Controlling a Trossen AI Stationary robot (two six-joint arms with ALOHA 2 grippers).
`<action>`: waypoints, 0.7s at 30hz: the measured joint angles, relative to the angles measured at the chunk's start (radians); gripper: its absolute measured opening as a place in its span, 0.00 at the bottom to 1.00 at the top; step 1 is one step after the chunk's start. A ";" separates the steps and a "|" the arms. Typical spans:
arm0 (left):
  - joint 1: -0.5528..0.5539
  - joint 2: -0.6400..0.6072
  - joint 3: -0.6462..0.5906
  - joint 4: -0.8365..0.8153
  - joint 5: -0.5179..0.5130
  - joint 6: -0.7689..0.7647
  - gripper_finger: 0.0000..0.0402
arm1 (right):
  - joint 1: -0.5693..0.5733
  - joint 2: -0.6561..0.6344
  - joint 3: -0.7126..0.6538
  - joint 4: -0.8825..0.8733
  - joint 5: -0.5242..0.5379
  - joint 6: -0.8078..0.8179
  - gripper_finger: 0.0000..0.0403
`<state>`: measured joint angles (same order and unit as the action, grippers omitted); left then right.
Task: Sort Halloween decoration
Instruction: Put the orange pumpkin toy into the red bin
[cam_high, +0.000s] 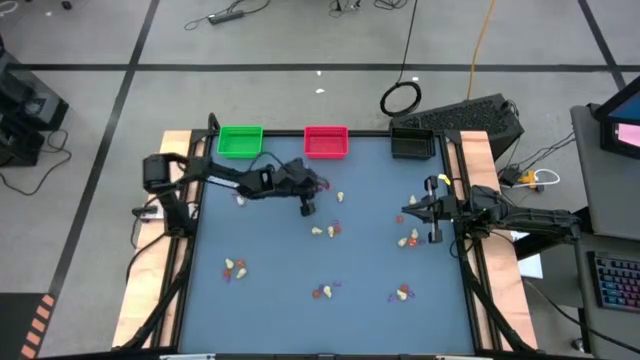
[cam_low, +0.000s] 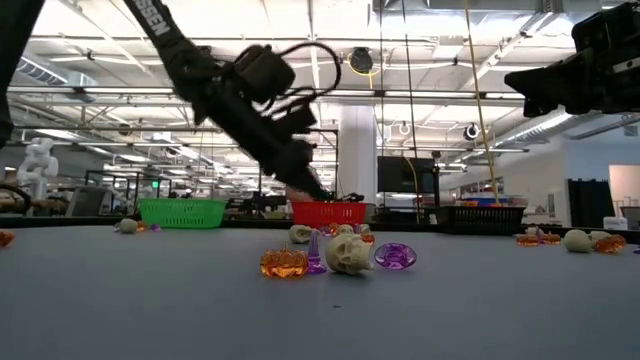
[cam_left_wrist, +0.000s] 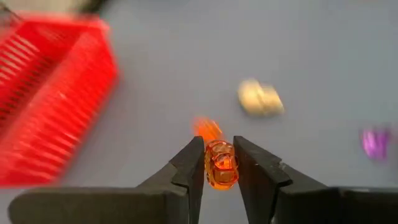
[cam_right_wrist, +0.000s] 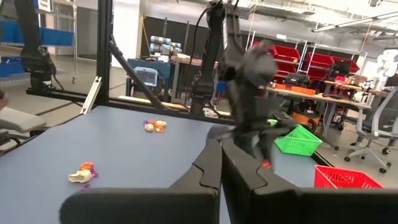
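Orange, translucent, pumpkin-ish trinket (cam_left_wrist: 221, 165) clamped between the left gripper (cam_high: 306, 205) fingers, lifted off the blue table (cam_high: 270, 290), upper middle of the overhead frame, a bit below and left of the red tray (cam_high: 326, 142). Looks like mid-carry toward that tray, going by colour, but only a guess. Another orange piece (cam_left_wrist: 208, 129), a cream one (cam_left_wrist: 260, 99) and a purple one (cam_left_wrist: 375, 142) lying on the mat past the fingertips in the left wrist view.

Plenty left, honestly. Small mixed clusters of the Halloween decoration scattered all over: one at centre (cam_high: 325, 230), one centre-right (cam_high: 409, 239), one lower left (cam_high: 235, 267), one lower centre (cam_high: 322, 292), one lower right (cam_high: 402, 294), plus a single cream bit up near the gripper (cam_high: 340, 197). Low view shows a tight heap in front: orange, purple spike, cream skull (cam_low: 349, 253), purple gem.

Green tray and red tray look empty; can't tell what's already in the black tray, too dark to make out. So: early-to-middle, most sorting still ahead.

Right gripper (cam_high: 437, 210) parked at the right edge of the table, fingers pressed together, holding nothing.
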<state>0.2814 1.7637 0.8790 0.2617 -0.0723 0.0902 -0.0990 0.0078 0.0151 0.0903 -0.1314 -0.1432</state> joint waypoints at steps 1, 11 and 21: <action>0.018 -0.012 0.021 -0.030 0.000 -0.006 0.22 | 0.000 0.000 0.000 -0.001 0.000 0.000 0.00; 0.245 0.028 0.311 -0.254 0.062 0.024 0.23 | 0.000 0.000 0.000 -0.006 0.000 0.000 0.00; 0.368 0.206 0.475 -0.422 0.230 0.021 0.23 | 0.000 0.000 0.000 -0.005 0.000 0.000 0.00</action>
<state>0.6493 1.9700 1.3543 -0.1600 0.1579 0.1110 -0.0993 0.0078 0.0151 0.0850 -0.1316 -0.1432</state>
